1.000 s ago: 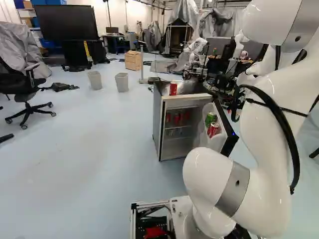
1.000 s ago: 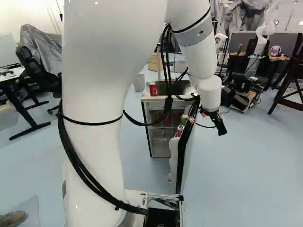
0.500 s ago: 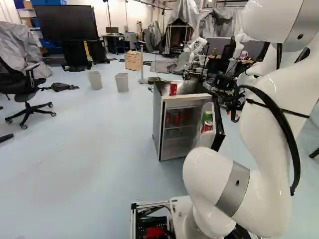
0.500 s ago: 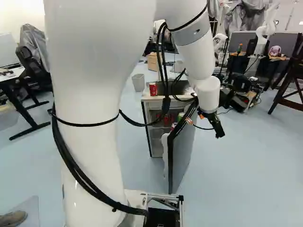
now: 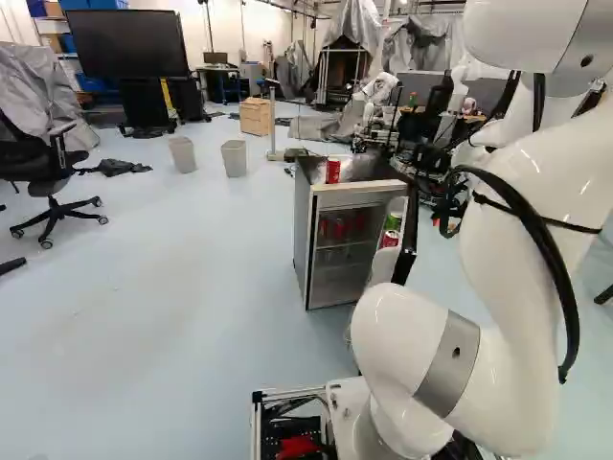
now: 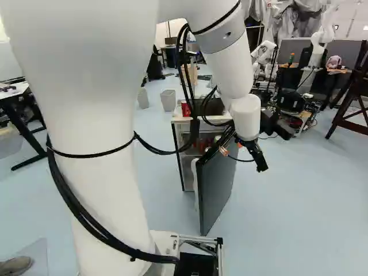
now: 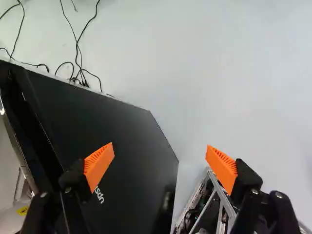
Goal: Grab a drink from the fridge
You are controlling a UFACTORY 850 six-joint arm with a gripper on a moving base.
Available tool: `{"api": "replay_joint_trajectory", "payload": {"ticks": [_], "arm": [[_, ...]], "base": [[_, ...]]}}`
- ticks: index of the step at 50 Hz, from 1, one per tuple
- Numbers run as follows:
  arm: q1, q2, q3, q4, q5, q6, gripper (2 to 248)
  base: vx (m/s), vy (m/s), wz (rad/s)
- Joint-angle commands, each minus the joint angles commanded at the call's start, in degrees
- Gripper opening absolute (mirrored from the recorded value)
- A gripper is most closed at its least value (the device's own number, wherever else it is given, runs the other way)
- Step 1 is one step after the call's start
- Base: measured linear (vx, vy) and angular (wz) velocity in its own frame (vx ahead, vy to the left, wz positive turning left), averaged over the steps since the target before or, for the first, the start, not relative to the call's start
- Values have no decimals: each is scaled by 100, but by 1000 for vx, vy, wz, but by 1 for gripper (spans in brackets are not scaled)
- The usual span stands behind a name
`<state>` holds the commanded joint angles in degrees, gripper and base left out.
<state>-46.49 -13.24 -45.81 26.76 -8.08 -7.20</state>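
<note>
My gripper (image 6: 259,163) hangs beside the outer face of the half-open fridge door (image 6: 216,184) in the right base view. In the wrist view the gripper (image 7: 160,155) is open, nothing between its fingers; one finger overlaps the dark door (image 7: 122,131), contact unclear. The small fridge (image 5: 305,235) has a red can (image 5: 332,171) on top and red cans (image 5: 340,229) on an inner shelf. Another red can (image 5: 390,239) and a green can (image 5: 394,221) sit in the door's rack, partly hidden by its edge. The left base view shows my gripper only in part.
The base's metal frame (image 7: 220,207) lies beyond one finger in the wrist view. Cables (image 7: 80,68) cross the floor past the door. Two grey bins (image 5: 234,158) stand behind the fridge to its left; another robot (image 6: 313,54) is at the back.
The fridge door has swung partway toward closed, its free edge moving left in both base views. My arm and gripper have shifted left in the right base view. The base has not moved.
</note>
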Motion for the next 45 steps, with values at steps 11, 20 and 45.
{"api": "replay_joint_trajectory", "payload": {"ticks": [11, 20, 45], "arm": [[41, 261, 312, -85, 0, 0, 247], [106, 476, 563, -164, 0, 0, 247], [392, 1031, 1182, -394, 0, 0, 247]], "base": [[0, 0, 0], [0, 0, 0], [0, 0, 0]]}}
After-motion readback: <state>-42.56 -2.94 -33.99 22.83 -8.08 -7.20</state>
